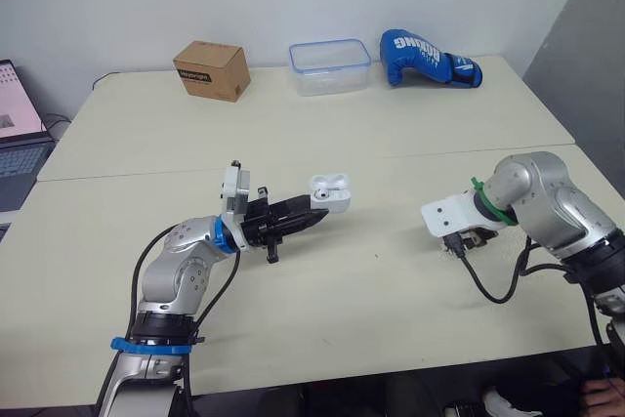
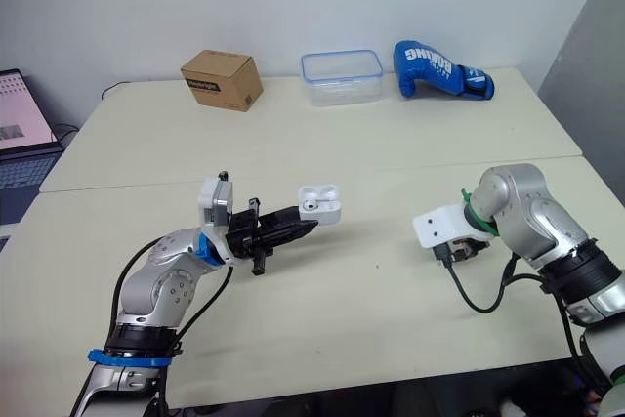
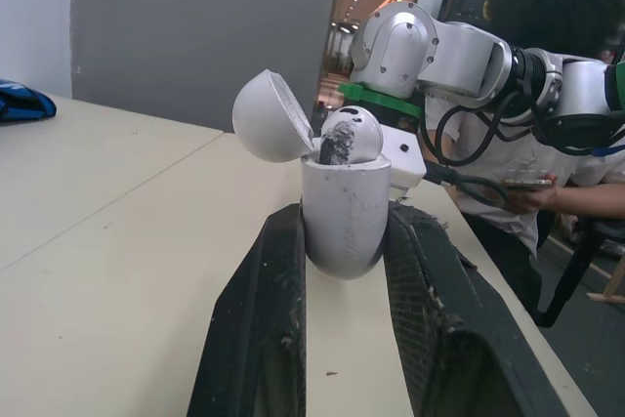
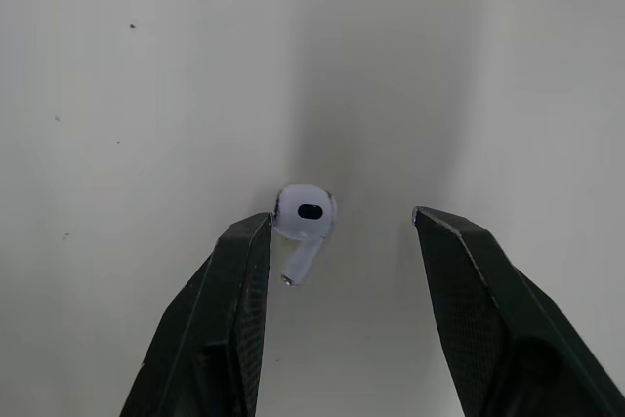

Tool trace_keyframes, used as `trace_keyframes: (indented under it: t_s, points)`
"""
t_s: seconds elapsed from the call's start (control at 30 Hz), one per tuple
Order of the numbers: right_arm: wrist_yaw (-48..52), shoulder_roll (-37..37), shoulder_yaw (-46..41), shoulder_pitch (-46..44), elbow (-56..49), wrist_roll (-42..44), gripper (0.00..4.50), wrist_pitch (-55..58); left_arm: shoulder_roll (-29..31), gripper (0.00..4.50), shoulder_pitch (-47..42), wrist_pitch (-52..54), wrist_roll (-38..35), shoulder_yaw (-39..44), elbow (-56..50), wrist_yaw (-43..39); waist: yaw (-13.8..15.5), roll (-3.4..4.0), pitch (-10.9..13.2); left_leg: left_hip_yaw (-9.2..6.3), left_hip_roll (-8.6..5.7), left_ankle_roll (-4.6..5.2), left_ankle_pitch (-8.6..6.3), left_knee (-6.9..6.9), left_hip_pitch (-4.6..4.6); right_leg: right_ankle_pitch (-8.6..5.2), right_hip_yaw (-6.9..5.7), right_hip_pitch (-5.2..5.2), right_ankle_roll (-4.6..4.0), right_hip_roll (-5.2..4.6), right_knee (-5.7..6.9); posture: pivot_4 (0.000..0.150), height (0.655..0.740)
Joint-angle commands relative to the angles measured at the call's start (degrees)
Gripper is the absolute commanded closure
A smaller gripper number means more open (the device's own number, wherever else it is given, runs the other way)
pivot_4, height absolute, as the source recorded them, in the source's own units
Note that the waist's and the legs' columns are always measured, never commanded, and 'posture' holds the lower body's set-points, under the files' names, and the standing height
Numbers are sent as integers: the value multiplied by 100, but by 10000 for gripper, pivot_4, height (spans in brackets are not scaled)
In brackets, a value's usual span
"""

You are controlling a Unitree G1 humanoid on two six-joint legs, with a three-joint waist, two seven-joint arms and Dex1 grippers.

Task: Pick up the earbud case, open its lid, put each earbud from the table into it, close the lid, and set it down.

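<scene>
1. At the near middle of the desk (image 1: 391, 280), the left gripper (image 1: 314, 216) has the earbud case (image 1: 330, 193) lifted clear of the surface. Its jaws pinch the lower body from both sides, and the lid (image 3: 273, 116) is swung open and tipped back.
2. Look into the case from the left wrist: one rounded earbud head (image 3: 349, 134) appears to be seated in there. By my reckoning that's one home and one to go.
3. Over on the robot's right, the right gripper (image 4: 340, 220) points straight down at the desk with its jaws spread. The loose earbud (image 4: 303, 220) lies flat between them, tight up against one finger and well apart from the other.
4. That bud looks tiny, feather-light and hard, with glossy plastic and a round head, so I'd expect it to be slippery. Closing off-centre like this could just shove it sideways or make it pop out. I'd want the jaws centred first, then a gentle pinch across the head where it meets the stem, not on the thin stem alone.
5. The case should be light, stiff and smooth too. The low grip on its body looks right, since it leaves the hinge and the opening free for the drop-in.
6. Along the far edge sit a cardboard box (image 1: 211, 69), a clear container (image 1: 329, 66) and a blue boxing glove (image 1: 427, 58), all well away from the action.
</scene>
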Motion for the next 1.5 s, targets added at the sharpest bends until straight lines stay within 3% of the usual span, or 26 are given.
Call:
trace_keyframes:
  t_s: [0.03, 0.7, 1.3, 1.4, 1.47, 1.5]
  points:
    - [131, -103, -9, 29, -182, -151, 21329, -78, -3, 36989, -71, -86, -17, 6, -161, 21, 2, 0, 0, 1, 0, 0, 0, 0, 0, 0, 1, 0, 0, 0, 0, 1500, 7307]
    - [524, -72, 227, 147, -896, -333, 21329, 1076, -24, 36989, -29, -100, -17, -21, -205, 69, 4, 0, 0, 0, 0, 0, 0, 0, 0, 0, 0, 0, 0, 0, 1, 1500, 7307]
    - [479, 91, 500, -111, -471, -624, 21329, 1349, -44, 36989, 52, -129, -2, -26, -263, 122, 5, -1, -1, -1, 0, 0, 0, 1, 2, 0, 0, 2, 0, 0, 1, 1500, 7307]
    - [520, 100, 522, -134, -471, -599, 26842, 1397, -41, 36989, 73, -132, -4, -26, -282, 135, 5, -2, -1, -1, 0, 0, 0, 1, 2, 0, 0, 2, 0, 0, 0, 1500, 7307]
    - [523, 83, 567, -157, -478, -570, 33414, 1438, -42, 36989, 85, -136, -3, -29, -293, 139, 3, -3, -2, 0, 1, 0, 0, 2, 2, 0, 0, 2, 0, 0, 1, 1500, 7307]
    - [524, 80, 589, -175, -477, -562, 33414, 1451, -43, 36989, 85, -140, -3, -30, -294, 140, 0, -3, -2, 0, 1, 0, 0, 2, 3, 0, 0, 2, 0, 0, 2, 1500, 7307]
